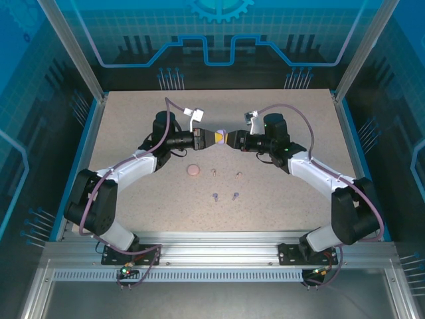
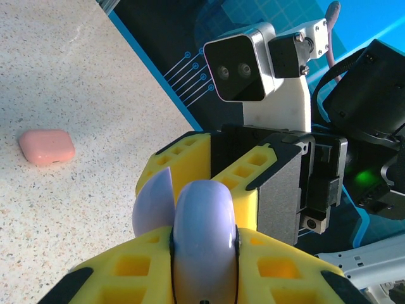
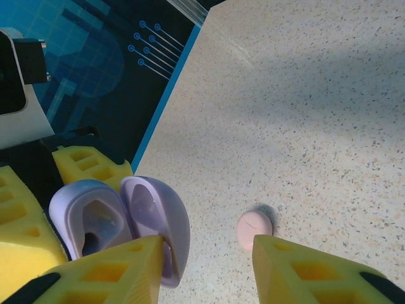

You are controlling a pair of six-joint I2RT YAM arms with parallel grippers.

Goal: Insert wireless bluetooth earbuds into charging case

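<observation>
Jaws clamping purple case [image 2: 202,221], left gripper [image 1: 218,137] level

— Where's the purple case [image 1: 219,138]?
— Raised above the table, centre of the top view. It is open, with the lid [image 3: 157,221] swung aside and the hollow inside facing the right wrist view.
— Any other case?
— A closed pink case [image 1: 193,171] lies flat, lower left of the purple one.
— And the buds?
— All four are loose on the table. The left pinkish bud [image 1: 213,172] and right pinkish bud [image 1: 239,173] are just right of the pink case. The left purple bud [image 1: 215,196] and right purple bud [image 1: 235,195] lie below them.
</observation>
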